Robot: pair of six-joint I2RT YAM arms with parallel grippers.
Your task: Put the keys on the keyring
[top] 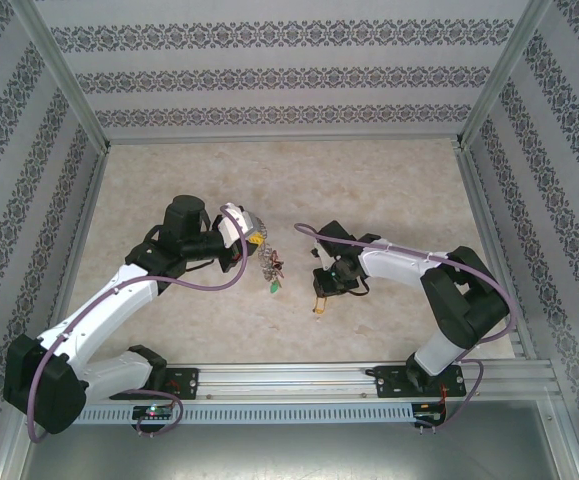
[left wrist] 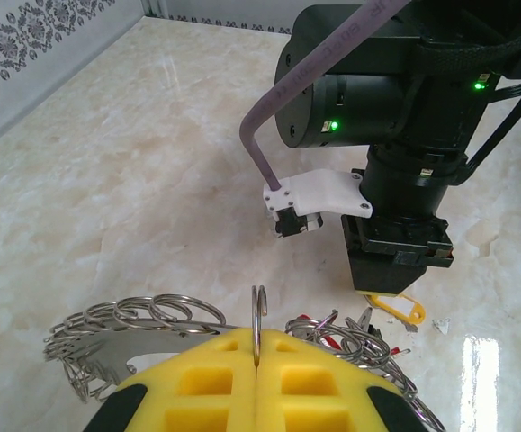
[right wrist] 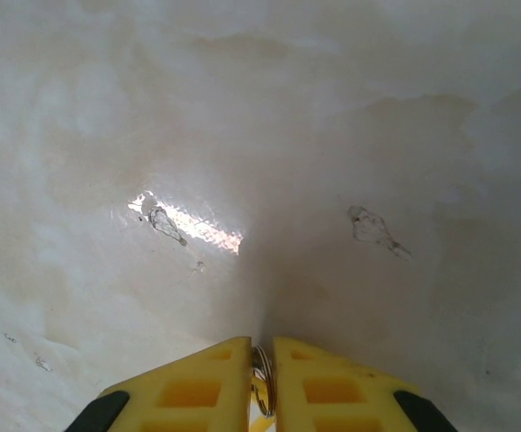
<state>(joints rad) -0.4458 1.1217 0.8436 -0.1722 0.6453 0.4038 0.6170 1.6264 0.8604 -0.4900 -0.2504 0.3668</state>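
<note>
No legible text, brand, number or sign was found in any view. Purple cable (left wrist: pixel 350 25), top centre of the left wrist view, carries faint printed lettering along its sheath — too blurred to read. Nothing further to record.

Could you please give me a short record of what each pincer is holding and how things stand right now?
left pincer: shut on the keyring, gripping one upright loop
keyring: crowded bunch of silvery loops and keys, a few red bits among them
right pincer: closed on the small ring of the yellow-tagged key
spacing: pincers apart over the table
progress: yellow-tagged key not yet on the keyring
</note>
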